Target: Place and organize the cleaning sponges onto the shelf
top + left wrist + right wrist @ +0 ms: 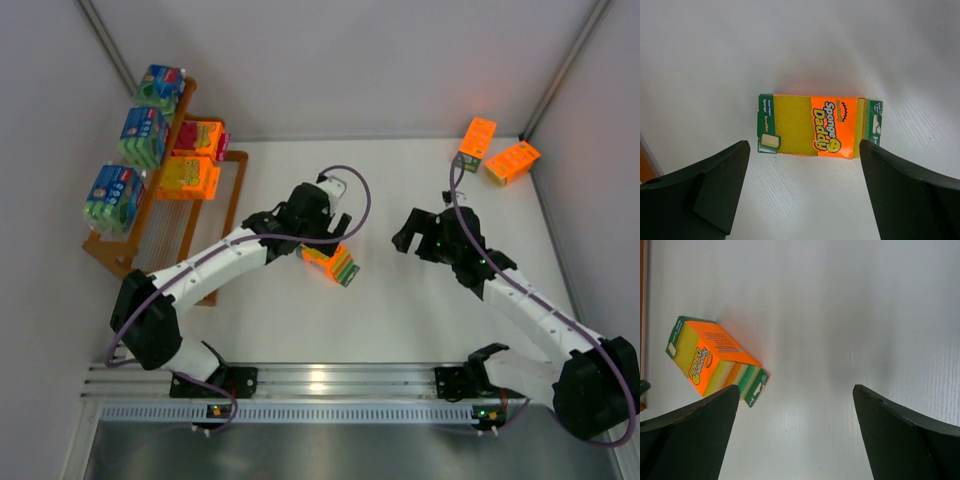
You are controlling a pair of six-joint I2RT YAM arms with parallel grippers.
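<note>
Lying diagonally, orange pack (333, 262)

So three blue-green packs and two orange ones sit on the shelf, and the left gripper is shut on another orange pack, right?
No: the left gripper is open, and the orange pack lies loose on the table below it, as the left wrist view shows. The shelf count is right.
</note>
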